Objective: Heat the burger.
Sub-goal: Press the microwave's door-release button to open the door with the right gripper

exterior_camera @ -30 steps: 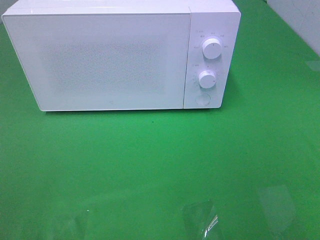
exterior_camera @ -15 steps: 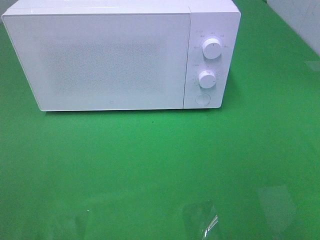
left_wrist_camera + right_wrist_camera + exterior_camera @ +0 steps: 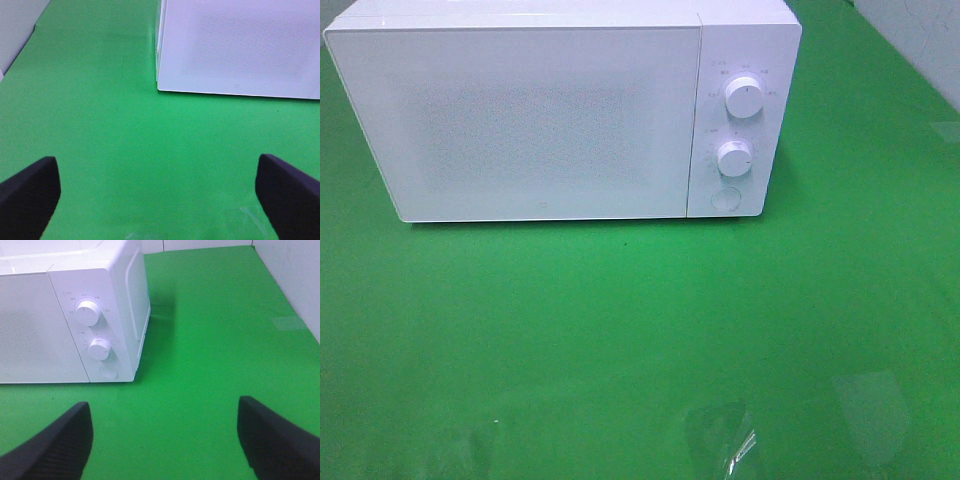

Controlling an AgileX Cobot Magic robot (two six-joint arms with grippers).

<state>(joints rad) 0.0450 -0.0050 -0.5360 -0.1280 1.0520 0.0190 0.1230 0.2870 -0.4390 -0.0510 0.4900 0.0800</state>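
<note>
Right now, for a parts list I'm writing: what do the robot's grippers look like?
Only the tips show. The left gripper and right gripper each have two black, wedge-shaped fingers with rounded corners and a finely dimpled texture. No cables, markings or arms are visible.

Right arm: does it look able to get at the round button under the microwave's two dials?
Probably yes. The button faces the right fingers, open and empty, with only bare green table between.

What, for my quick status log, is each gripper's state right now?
Left gripper: open, holding nothing.
Right gripper: open, holding nothing.
</note>
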